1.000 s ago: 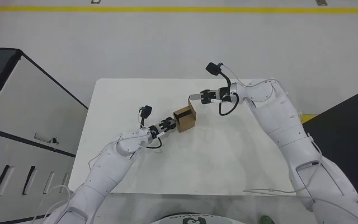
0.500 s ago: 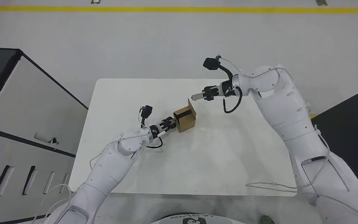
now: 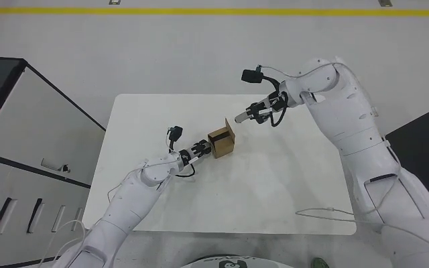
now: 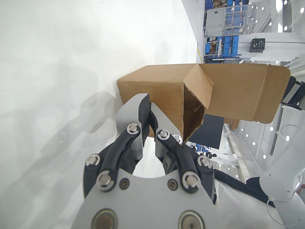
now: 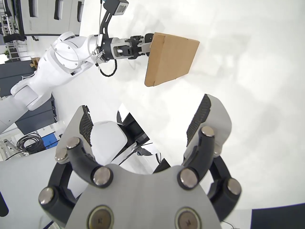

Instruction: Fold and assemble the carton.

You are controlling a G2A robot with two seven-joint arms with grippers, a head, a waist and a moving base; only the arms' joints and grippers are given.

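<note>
A small brown carton [image 3: 221, 143] stands near the middle of the white table [image 3: 281, 194], one flap [image 3: 230, 126] raised on its far side. My left gripper [image 3: 208, 146] holds the carton's near side wall; in the left wrist view its fingers [image 4: 149, 110] are shut on that cardboard edge, with the carton [image 4: 166, 89] and its big open flap [image 4: 238, 91] beyond. My right gripper [image 3: 236, 118] hovers open just right of the raised flap. Its wrist view shows the open fingers [image 5: 145, 107] apart from the carton [image 5: 171, 58], with nothing between them.
A grey cabinet [image 3: 33, 127] stands close to the table's left side. Bare tabletop lies to the right of the carton and in front of it. A thin cable [image 3: 322, 211] hangs near the front right corner.
My right arm has swung its elbow up and back, and its gripper has drawn slightly to the right of the raised flap. The left arm and the carton have kept still.
</note>
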